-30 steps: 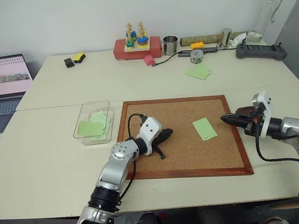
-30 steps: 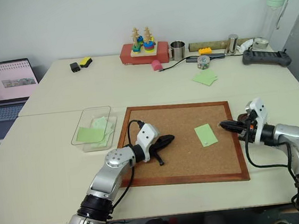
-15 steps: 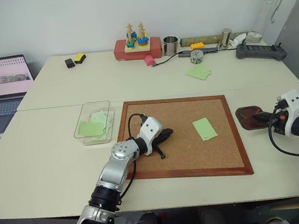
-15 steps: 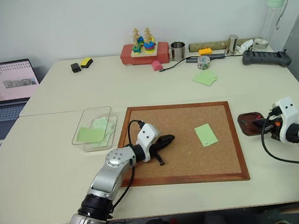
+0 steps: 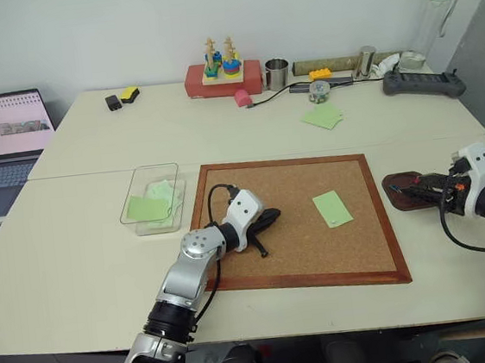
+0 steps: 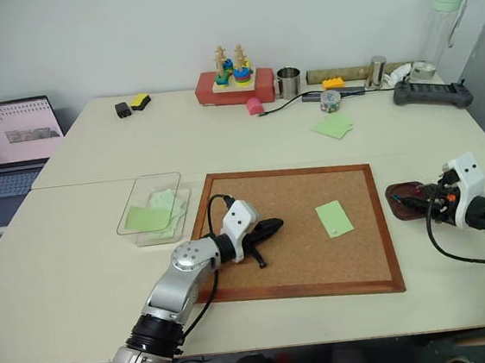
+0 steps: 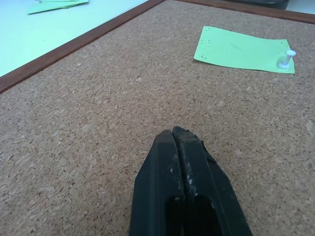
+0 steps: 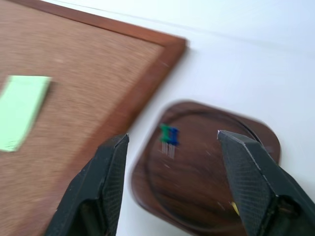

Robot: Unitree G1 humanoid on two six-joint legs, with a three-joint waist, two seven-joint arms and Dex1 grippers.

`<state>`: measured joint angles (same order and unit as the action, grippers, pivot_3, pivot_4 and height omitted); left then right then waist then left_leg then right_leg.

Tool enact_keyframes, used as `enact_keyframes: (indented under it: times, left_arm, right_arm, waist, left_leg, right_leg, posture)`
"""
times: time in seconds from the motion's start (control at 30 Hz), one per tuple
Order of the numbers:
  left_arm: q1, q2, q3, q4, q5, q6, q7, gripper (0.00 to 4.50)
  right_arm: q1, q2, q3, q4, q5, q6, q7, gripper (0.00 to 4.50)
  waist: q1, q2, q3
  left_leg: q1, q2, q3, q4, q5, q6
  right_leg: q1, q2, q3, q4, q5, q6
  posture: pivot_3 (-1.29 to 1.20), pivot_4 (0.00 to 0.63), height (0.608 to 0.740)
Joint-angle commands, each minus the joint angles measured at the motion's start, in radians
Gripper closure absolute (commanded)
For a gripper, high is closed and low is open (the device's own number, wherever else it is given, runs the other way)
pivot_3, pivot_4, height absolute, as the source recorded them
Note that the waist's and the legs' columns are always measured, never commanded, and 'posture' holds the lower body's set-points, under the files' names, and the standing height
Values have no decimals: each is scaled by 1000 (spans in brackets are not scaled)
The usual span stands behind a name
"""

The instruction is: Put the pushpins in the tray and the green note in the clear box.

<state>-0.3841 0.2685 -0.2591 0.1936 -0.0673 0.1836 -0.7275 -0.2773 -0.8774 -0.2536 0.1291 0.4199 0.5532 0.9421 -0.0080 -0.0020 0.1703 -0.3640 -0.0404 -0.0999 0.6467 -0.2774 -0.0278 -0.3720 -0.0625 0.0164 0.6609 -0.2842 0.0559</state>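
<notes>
On the pale table, beside the cork board [image 5: 297, 221], my right gripper [image 8: 172, 147] hangs wide over the tray [image 8: 206, 172] with pushpins [image 8: 169, 135] inside; the green note [image 5: 332, 208], still pinned mid-board, looks flimsy, so I'd pinch its free edge, left gripper [image 7: 184, 142] closed empty.

Even, bright indoor light falls over the pale worktop [image 5: 103, 257], with only soft, short shadows and no harsh glare. The right wrist view is smeared by motion blur, softening the tray [image 8: 206, 172] and the cork board [image 8: 74, 73]. The left wrist view is sharp at centre, its far edge toward 12 o'clock slightly soft.
</notes>
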Motion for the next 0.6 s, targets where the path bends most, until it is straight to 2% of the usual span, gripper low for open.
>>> enact_keyframes:
  times: [0.03,0.13,0.27,0.6]
  left_arm:
    - [40,9,-36,56,32,27,-8,4500]
    - [37,9,-37,58,32,27,-9,4500]
    - [33,8,-37,59,31,27,-11,4500]
    - [42,12,-39,43,31,35,-8,4500]
  right_arm:
    - [41,-4,48,-189,-17,-127,69,1505]
    - [53,12,133,-257,-90,-230,76,1505]
    - [44,88,228,-311,-89,-239,74,1505]
    - [9,174,334,-171,-144,-309,89,1505]
  waist:
    - [0,-1,0]
    - [-1,-1,-1]
    - [-1,-1,-1]
    - [2,-2,-1]
  left_leg:
    - [0,0,0,0,0,0]
    - [0,0,0,0,0,0]
    - [0,0,-1,0,0,0]
    - [0,0,-2,0,0,0]
  right_leg:
    - [0,0,0,0,0,0]
    - [0,0,0,0,0,0]
    - [0,0,0,0,0,0]
    - [0,0,-1,-1,0,0]
  posture:
    - [0,150,740]
    - [0,150,740]
    - [0,150,740]
    - [0,150,740]
